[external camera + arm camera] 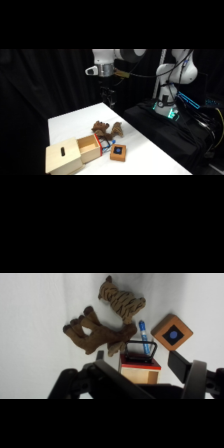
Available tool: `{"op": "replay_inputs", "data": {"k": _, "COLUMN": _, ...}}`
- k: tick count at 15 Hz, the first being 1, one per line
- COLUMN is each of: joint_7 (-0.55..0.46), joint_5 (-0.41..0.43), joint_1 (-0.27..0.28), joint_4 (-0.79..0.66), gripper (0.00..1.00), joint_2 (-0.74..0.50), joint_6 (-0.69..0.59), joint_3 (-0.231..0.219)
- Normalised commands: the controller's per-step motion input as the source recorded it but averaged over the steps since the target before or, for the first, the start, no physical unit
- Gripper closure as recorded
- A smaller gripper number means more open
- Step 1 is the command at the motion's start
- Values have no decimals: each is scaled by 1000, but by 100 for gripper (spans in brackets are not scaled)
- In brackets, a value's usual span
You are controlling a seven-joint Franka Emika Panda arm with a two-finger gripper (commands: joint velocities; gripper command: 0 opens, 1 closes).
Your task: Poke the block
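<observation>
Block (pixel 118 151) (pixel 172 334) sits on the white table (pixel 150 157) (pixel 30 324) near its front edge, dark blue square on top, nothing touching it. In the wrist view it sits turned like a diamond.

Just beside it, toward the box, a blue pen-like stick (pixel 107 146) (pixel 145 338) lies on the table. Brown plush toy (pixel 106 130) (pixel 107 321) lies just behind the block, limbs splayed, apart from it.

Pale wooden box (pixel 70 154) with a dark slot in its lid stands at the table's near left corner. An open compartment with a red edge (pixel 140 367) sits next to the plush; a black wire clip is on it in the wrist view.

Gripper (pixel 104 92) hangs high above the table's far end, well apart from the block. It is open wide. The arm's base stands at upper right.
</observation>
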Motion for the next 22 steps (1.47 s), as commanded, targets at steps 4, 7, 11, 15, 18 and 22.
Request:
{"op": "replay_inputs", "data": {"k": 4, "joint_7": 39, "joint_5": -26, "joint_1": 3, "joint_4": -14, "gripper": 0, "joint_2": -25, "joint_6": 3, "joint_3": 34}}
{"op": "replay_inputs", "data": {"k": 7, "joint_7": 127, "joint_5": -22, "joint_1": 85, "joint_4": -4, "gripper": 0, "joint_2": 20, "joint_6": 63, "joint_3": 114}}
{"op": "replay_inputs", "data": {"k": 11, "joint_7": 195, "joint_5": -41, "joint_1": 138, "joint_4": 51, "gripper": 14, "joint_2": 73, "joint_6": 121, "joint_3": 149}}
{"op": "replay_inputs", "data": {"k": 15, "joint_7": 192, "joint_5": -129, "joint_1": 92, "joint_4": 73, "gripper": 52, "joint_2": 108, "joint_6": 232, "joint_3": 88}}
{"op": "replay_inputs", "data": {"k": 18, "joint_7": 167, "joint_5": -163, "joint_1": 58, "joint_4": 42, "gripper": 76, "joint_2": 101, "joint_6": 275, "joint_3": 46}}
{"op": "replay_inputs", "data": {"k": 22, "joint_7": 148, "joint_5": -165, "joint_1": 47, "joint_4": 7, "gripper": 100, "joint_2": 117, "joint_6": 286, "joint_3": 32}}
